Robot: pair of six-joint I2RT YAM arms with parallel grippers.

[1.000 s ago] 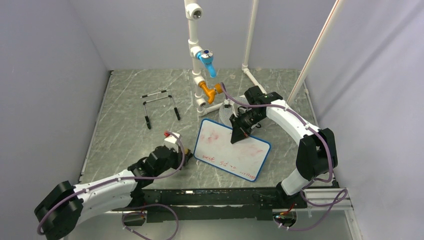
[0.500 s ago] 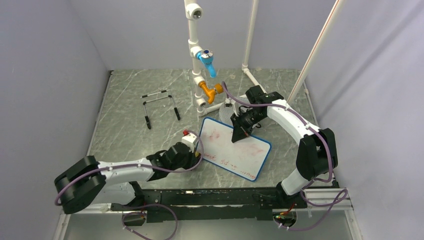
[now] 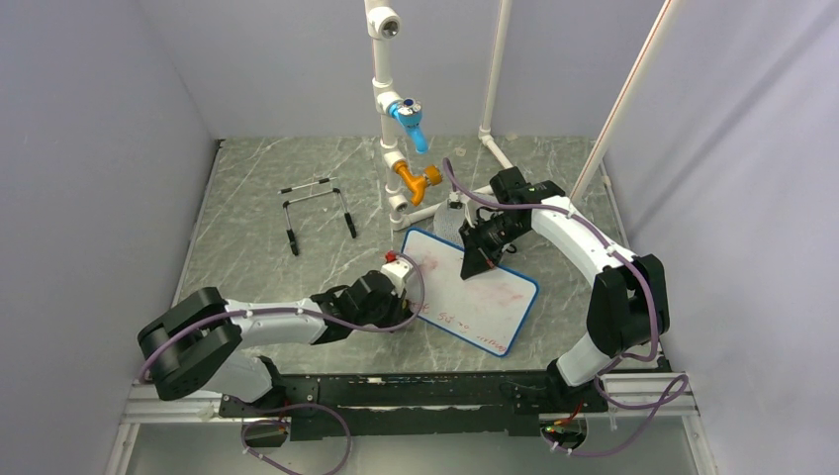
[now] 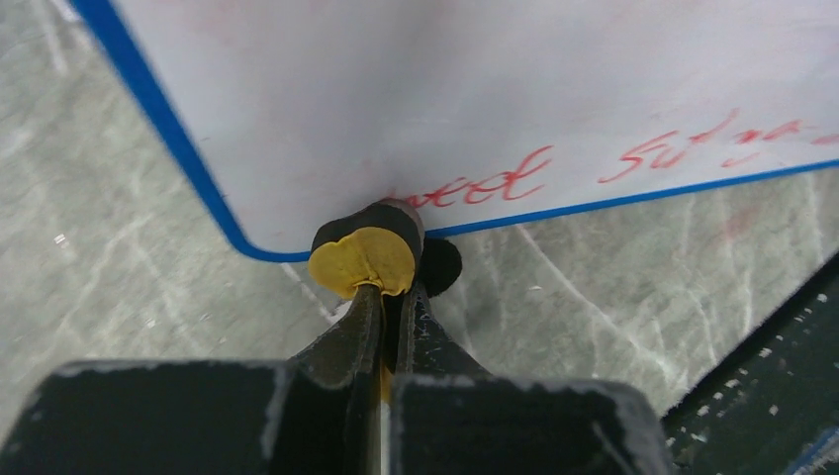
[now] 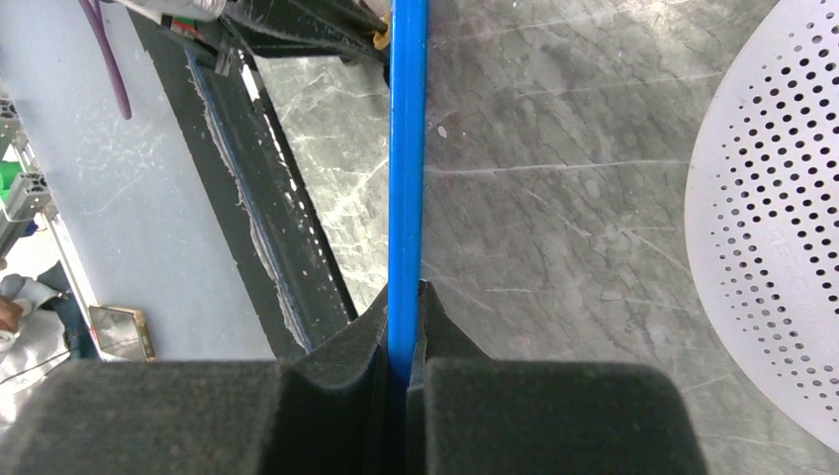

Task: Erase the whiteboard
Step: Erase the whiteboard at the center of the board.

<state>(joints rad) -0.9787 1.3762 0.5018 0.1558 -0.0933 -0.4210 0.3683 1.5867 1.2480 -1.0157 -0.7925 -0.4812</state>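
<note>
The whiteboard (image 3: 495, 307) is white with a thin blue frame, and it stands tilted on the marbled table. Its upper part is smeared faint pink, and red handwriting (image 4: 683, 148) runs along its near edge. My right gripper (image 3: 467, 272) is shut on the board's blue frame (image 5: 407, 148) at the far edge (image 5: 404, 297). My left gripper (image 4: 394, 292) is shut on a small yellow-and-black eraser pad (image 4: 364, 259). The pad presses on the board's near left corner, at the start of the red writing. In the top view my left gripper (image 3: 411, 305) sits at that corner.
A round grey perforated disc (image 5: 772, 218) lies just behind the board (image 3: 450, 220). White pipes with a blue valve (image 3: 408, 117) and an orange valve (image 3: 416, 180) rise at the back. A black wire stand (image 3: 317, 208) sits back left. The black base rail (image 3: 416, 396) runs along the near edge.
My left arm has moved a little to the right, bringing the eraser pad from just beside the board onto its near left corner. The right gripper has kept its hold.
</note>
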